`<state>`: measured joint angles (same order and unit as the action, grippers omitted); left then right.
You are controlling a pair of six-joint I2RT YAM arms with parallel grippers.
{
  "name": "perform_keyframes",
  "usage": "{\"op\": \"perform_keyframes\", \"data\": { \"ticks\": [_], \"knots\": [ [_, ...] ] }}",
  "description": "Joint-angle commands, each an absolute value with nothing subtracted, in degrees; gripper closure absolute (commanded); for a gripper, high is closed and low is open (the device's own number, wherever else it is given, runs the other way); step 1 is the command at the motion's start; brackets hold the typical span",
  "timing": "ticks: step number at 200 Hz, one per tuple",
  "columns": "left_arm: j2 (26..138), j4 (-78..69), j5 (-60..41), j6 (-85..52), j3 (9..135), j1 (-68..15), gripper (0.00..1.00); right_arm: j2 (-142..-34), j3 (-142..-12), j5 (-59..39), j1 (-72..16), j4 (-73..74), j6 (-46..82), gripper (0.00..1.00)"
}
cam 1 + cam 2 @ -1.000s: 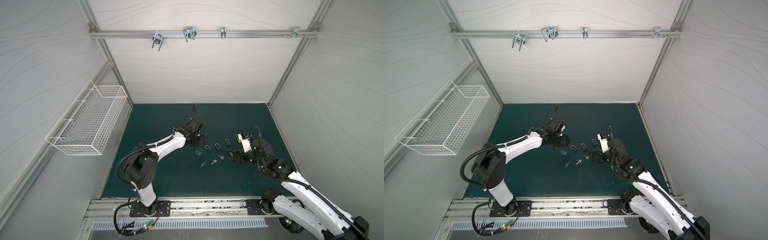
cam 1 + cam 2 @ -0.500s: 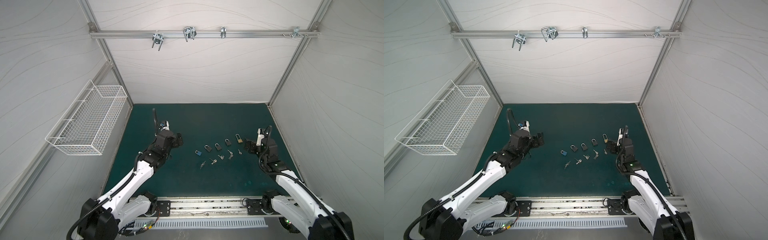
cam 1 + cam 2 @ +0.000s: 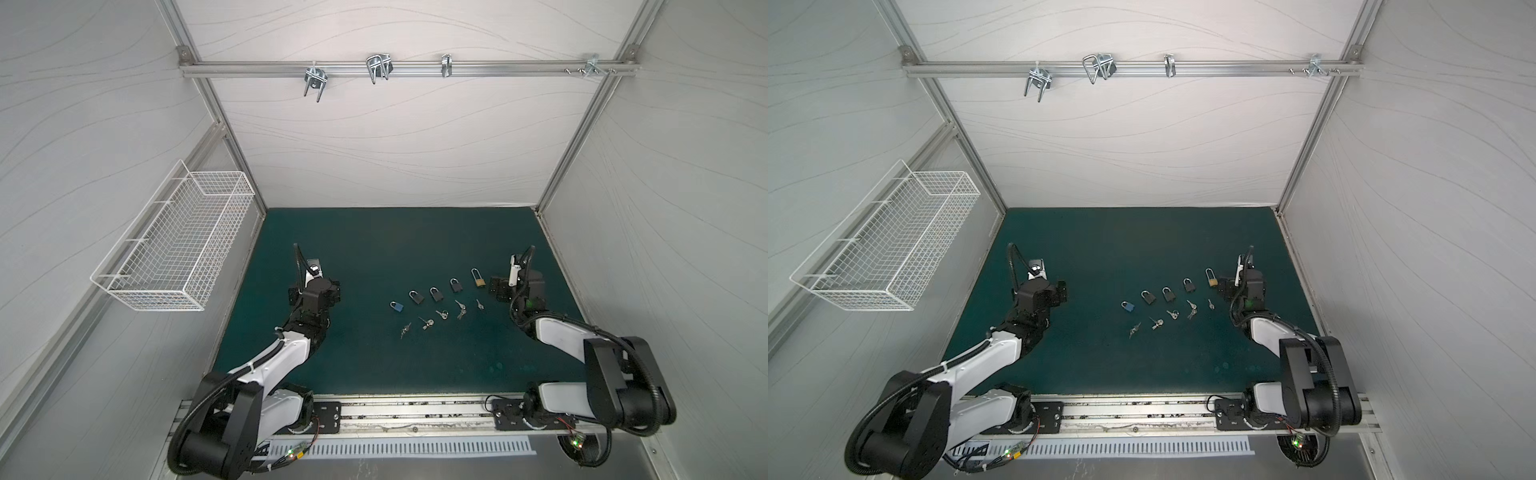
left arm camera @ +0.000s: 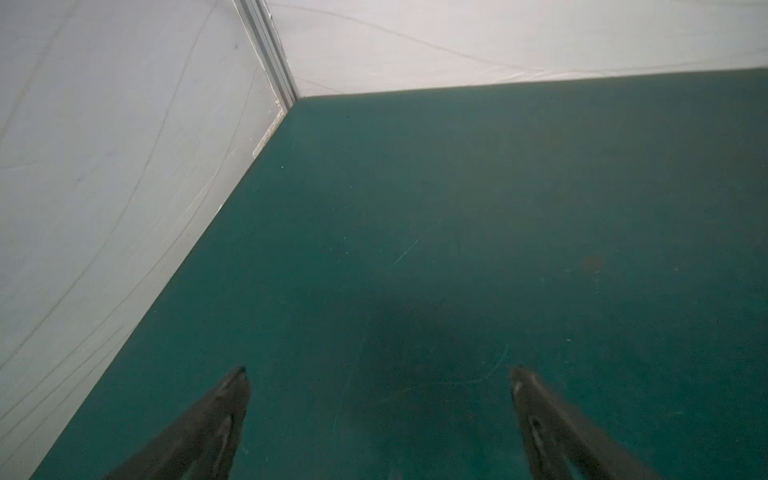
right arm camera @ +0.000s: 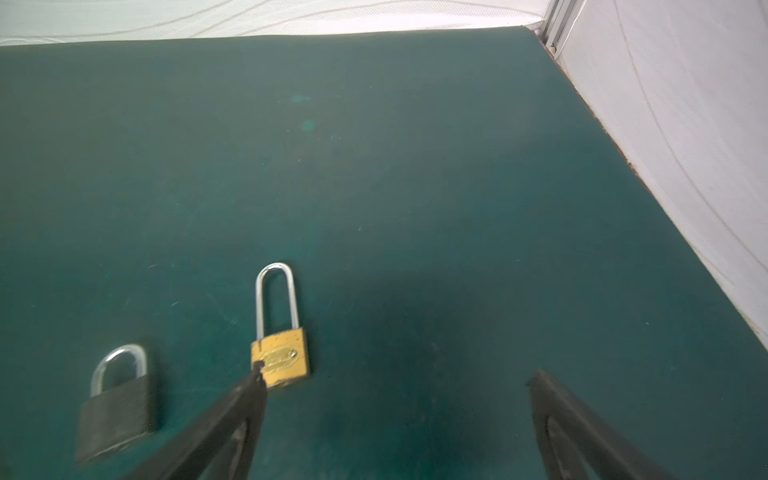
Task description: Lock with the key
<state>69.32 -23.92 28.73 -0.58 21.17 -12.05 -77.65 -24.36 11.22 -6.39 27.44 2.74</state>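
Observation:
Several padlocks lie in a slanted row on the green mat (image 3: 374, 249) in both top views: a blue one (image 3: 397, 306), three black ones (image 3: 416, 296), and a brass long-shackle lock (image 3: 478, 277) (image 5: 282, 359) at the right end. Several keys (image 3: 442, 313) lie in a row just in front of them. My right gripper (image 5: 395, 374) (image 3: 517, 286) is open and empty, with one fingertip (image 5: 255, 374) beside the brass lock's body. My left gripper (image 4: 379, 374) (image 3: 314, 291) stands open and empty over bare mat, well left of the locks.
A black padlock (image 5: 118, 415) lies next to the brass one. A white wire basket (image 3: 174, 249) hangs on the left wall. A rail with metal hooks (image 3: 378, 68) crosses the back wall. White walls close the mat on three sides.
Both arms have drawn back from the row of locks and keys, left arm to the left, right arm to the right. The left gripper has opened. The brass lock now lies uncovered.

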Motion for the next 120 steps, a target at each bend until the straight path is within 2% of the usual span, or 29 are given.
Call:
{"op": "perform_keyframes", "data": {
  "ticks": [1,48,70,86,99,120],
  "knots": [
    [75.0,-38.7,22.7,1.4,20.7,-8.9,0.01,-80.4,-24.5,6.1,-5.2,38.1,1.2,0.01],
    [83.1,-48.8,12.0,0.8,21.0,-2.8,0.01,-90.2,-22.1,2.1,-3.9,52.6,1.3,0.01],
    [89.3,-55.0,9.3,-0.4,21.3,-0.4,0.01,-89.8,-23.9,0.1,-4.0,48.0,0.3,0.01],
    [88.4,-44.1,8.2,-1.2,25.7,0.1,0.01,-89.8,-26.1,0.8,-4.1,43.5,0.7,0.01],
    [89.3,-48.4,6.3,-1.7,24.5,1.3,0.01,-90.2,-26.1,1.9,-4.8,44.3,-0.1,0.01],
    [88.5,-45.3,6.1,-1.8,25.3,1.3,0.01,-90.0,-26.1,2.1,-4.9,44.0,-0.1,0.01]
  ]
}}
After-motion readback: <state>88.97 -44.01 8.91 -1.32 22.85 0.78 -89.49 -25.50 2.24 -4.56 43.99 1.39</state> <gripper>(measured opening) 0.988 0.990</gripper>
